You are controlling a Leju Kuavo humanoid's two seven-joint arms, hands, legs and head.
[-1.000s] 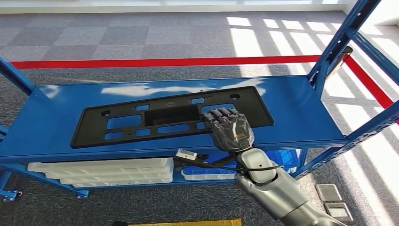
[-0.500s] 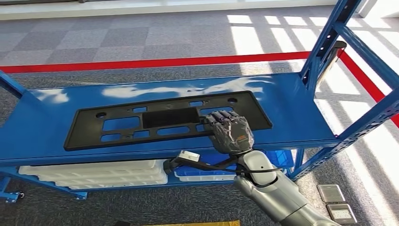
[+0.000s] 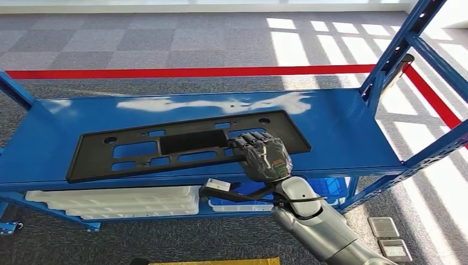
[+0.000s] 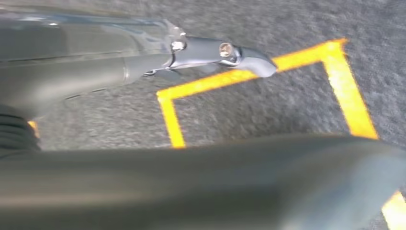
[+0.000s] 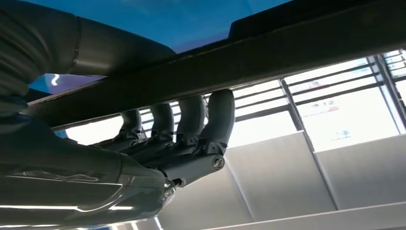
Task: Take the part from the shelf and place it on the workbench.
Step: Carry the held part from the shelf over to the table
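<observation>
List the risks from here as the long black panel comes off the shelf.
1. The right hand grips the black panel near one end only, so the long free end may sag, swing or twist loose.
2. The blue upright stands close by; the panel could catch on it.
3. The free end may drag along the shelf deck.

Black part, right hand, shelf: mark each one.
black part (image 3: 132,149), head view: left half of the panel, between cutouts.
right hand (image 3: 264,157), head view: back of the hand.
shelf (image 3: 342,132), head view: bare blue deck, right end.
</observation>
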